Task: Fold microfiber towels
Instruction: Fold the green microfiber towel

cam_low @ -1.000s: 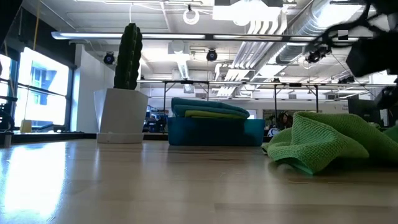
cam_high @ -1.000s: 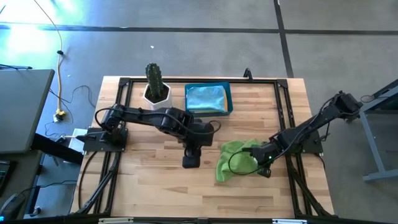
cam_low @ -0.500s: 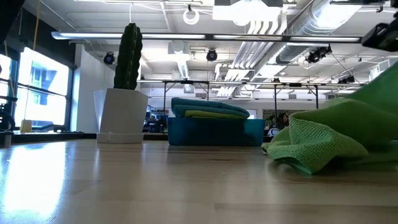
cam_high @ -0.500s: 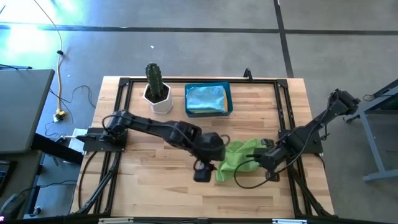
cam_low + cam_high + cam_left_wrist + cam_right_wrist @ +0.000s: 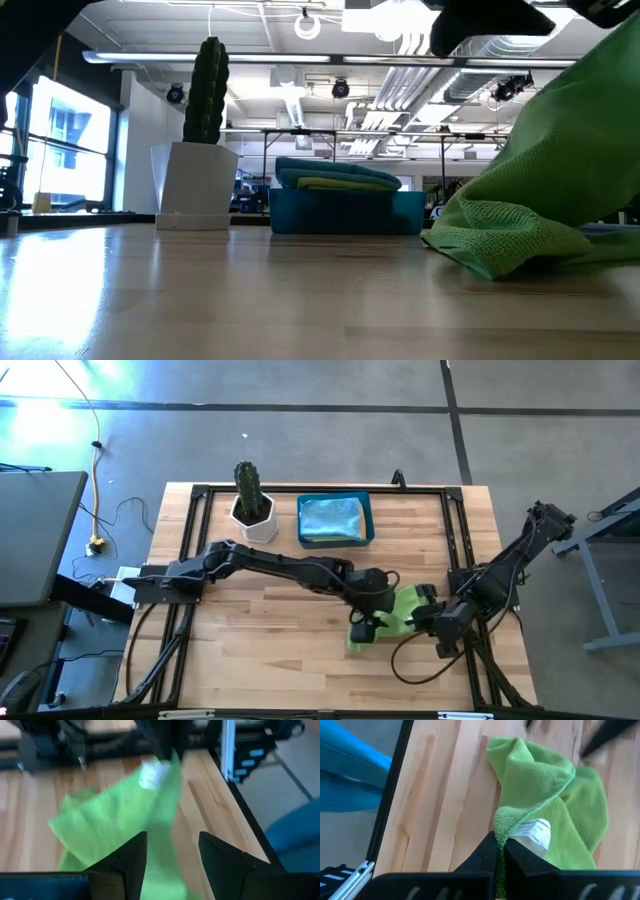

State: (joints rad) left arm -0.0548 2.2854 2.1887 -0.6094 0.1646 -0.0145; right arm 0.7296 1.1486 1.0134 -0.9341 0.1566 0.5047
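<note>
Right gripper (image 5: 500,851) lifts a lime green microfiber towel (image 5: 395,618) by its hemmed edge while the left gripper (image 5: 170,847) comes in over it.

The right fingers are pinched tight on the towel's stitched edge beside its white label (image 5: 535,831), so one side hangs raised and the rest trails crumpled on the pale wooden tabletop (image 5: 250,650), probably to spread it for folding. The left fingers (image 5: 125,857) stand partly open directly above the cloth, holding nothing, seemingly ready to take another edge. At the far side of the tabletop a blue plastic bin (image 5: 336,520) holds more folded cloths, next to a potted cactus in a white pot (image 5: 251,500). Beyond is an open workshop with ceiling ducts, strip lights and windows.
</note>
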